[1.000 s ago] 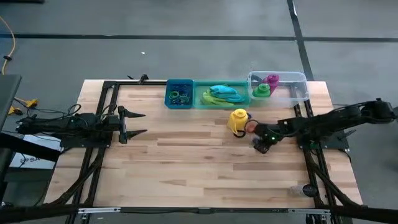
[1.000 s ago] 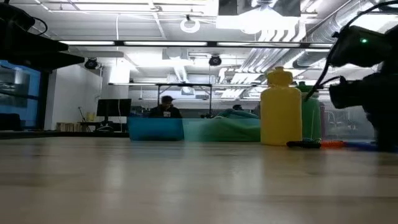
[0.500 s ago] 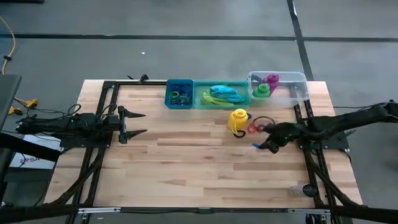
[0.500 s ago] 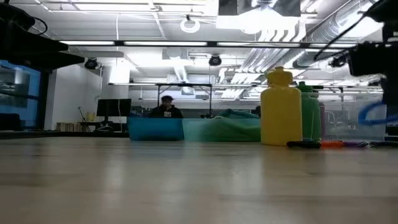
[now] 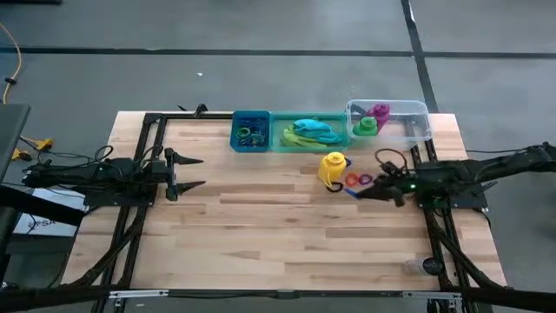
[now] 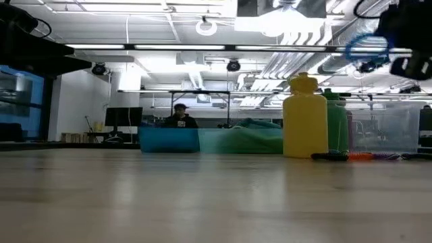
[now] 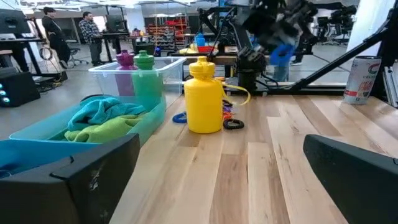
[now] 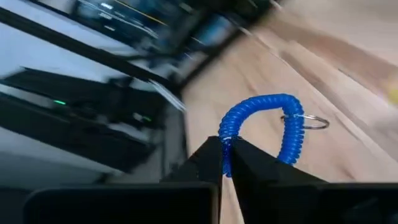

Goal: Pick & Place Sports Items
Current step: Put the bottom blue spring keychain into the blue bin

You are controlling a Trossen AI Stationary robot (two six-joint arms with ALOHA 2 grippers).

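Blue coiled ring [image 8: 268, 127] pinched in right hand [image 8: 227, 155], blurred table beyond

Bright overhead ceiling lights [image 6: 283, 23]; right wrist view heavily motion-blurred, background perhaps unreadable.

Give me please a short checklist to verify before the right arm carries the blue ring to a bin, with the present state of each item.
1. Right hand shut on the blue coiled ring: ok; the fingers pinch one end of the loop.
2. Ring lifted clear of the table: ok; in the low view it hangs high above the wood.
3. Yellow bottle upright: ok; it stands just left of the right hand, so the path should avoid it.
4. Other rings left beside the bottle: ok, they lie on the table.
5. Blue bin free for a ring: cannot tell how full; green rings already lie inside.
6. Left hand out of the way: ok, open and far to the left.
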